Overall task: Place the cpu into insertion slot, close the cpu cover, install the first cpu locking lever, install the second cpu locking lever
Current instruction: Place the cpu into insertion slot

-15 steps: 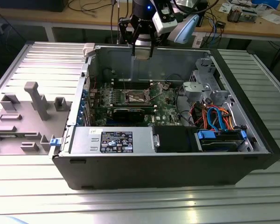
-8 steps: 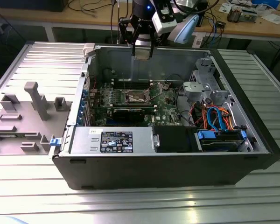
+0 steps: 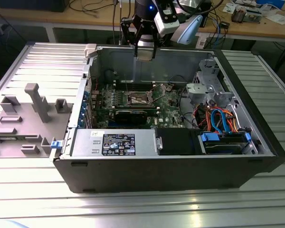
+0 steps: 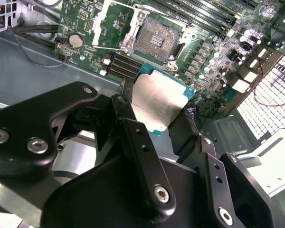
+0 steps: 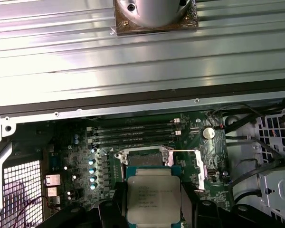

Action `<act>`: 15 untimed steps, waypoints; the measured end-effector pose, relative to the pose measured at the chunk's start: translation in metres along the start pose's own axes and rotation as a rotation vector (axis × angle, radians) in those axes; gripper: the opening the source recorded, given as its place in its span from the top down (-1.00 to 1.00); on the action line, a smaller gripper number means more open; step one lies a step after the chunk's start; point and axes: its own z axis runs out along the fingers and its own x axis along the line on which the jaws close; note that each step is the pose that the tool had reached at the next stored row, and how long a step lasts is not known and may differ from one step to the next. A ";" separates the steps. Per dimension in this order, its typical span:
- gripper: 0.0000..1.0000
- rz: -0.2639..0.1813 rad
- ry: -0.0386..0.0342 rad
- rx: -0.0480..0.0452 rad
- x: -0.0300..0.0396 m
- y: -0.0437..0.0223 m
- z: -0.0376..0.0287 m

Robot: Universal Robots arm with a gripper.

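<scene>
My gripper (image 4: pixel 154 119) is shut on the cpu (image 4: pixel 157 100), a flat square chip with a pale silver top and a teal edge, its black fingers (image 4: pixel 133 130) on two opposite sides. In the first wrist view the cpu (image 5: pixel 153 197) hangs over the green board, covering the near part of the insertion slot (image 5: pixel 141 156). The slot (image 4: pixel 156 40) shows a dark pin field inside a silver rim, with nothing in it. The cpu cover (image 4: pixel 128 42) stands swung open beside the slot (image 3: pixel 139 98). In the exterior view the gripper (image 3: pixel 146 53) hovers above the open case's back wall.
The open black computer case (image 3: pixel 171 171) lies on a ribbed metal table (image 3: pixel 133 209). Inside are a grey power supply (image 3: pixel 116 142), a drive cage with orange and blue cables (image 3: pixel 218 118), memory slots (image 5: pixel 133 133) and a coin battery (image 5: pixel 208 132). A grey fixture (image 3: pixel 33 102) stands at the exterior view's left.
</scene>
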 end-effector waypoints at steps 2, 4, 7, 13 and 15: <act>-0.08 0.000 0.0000 0.0000 0.0000 0.0000 0.0000; -0.08 0.001 -0.0001 0.0000 0.0000 0.0000 0.0000; -0.08 0.002 -0.0001 0.0000 0.0000 0.0000 0.0000; -0.08 0.007 -0.0006 -0.0001 0.0000 0.0000 0.0000; -0.08 0.008 -0.0007 -0.0001 0.0000 0.0000 0.0000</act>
